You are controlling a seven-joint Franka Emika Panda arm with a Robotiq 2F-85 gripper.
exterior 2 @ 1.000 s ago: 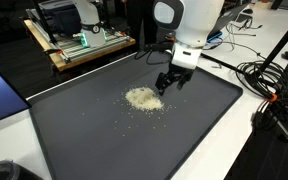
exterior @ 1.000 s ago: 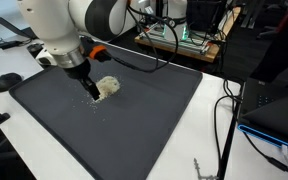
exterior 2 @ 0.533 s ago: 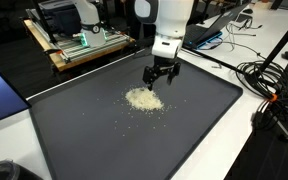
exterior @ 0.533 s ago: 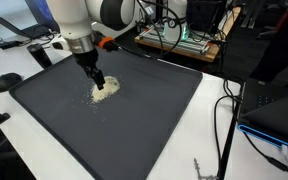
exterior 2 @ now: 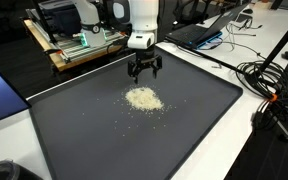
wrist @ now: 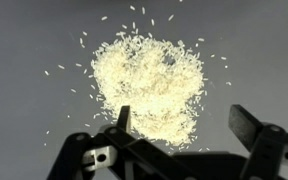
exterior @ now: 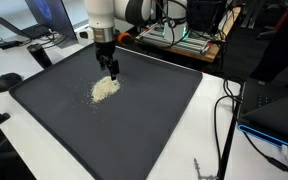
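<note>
A small pile of pale rice grains (exterior: 104, 88) (exterior 2: 142, 98) (wrist: 147, 90) lies on a dark grey mat (exterior: 154, 110) (exterior 2: 84, 130), with loose grains scattered round it. My gripper (exterior: 111, 70) (exterior 2: 144, 74) (wrist: 182, 122) hangs just above the mat beside the pile, on its far side in both exterior views. Its jaws stand open with nothing between them. In the wrist view the two black fingers (wrist: 250, 128) frame the pile's lower edge; the left one overlaps the grains.
The mat covers most of a white table (exterior: 209, 130). A wooden shelf with electronics (exterior 2: 79, 45) (exterior: 179, 40) stands behind it. Black cables (exterior 2: 269, 85) (exterior: 224, 110) trail along one side, near a laptop (exterior: 279, 120). A black round object (exterior: 8, 80) sits off the mat.
The arm has swung from over the pile toward the mat's far edge, past the rice. The jaws have stayed open and the pile looks unchanged.
</note>
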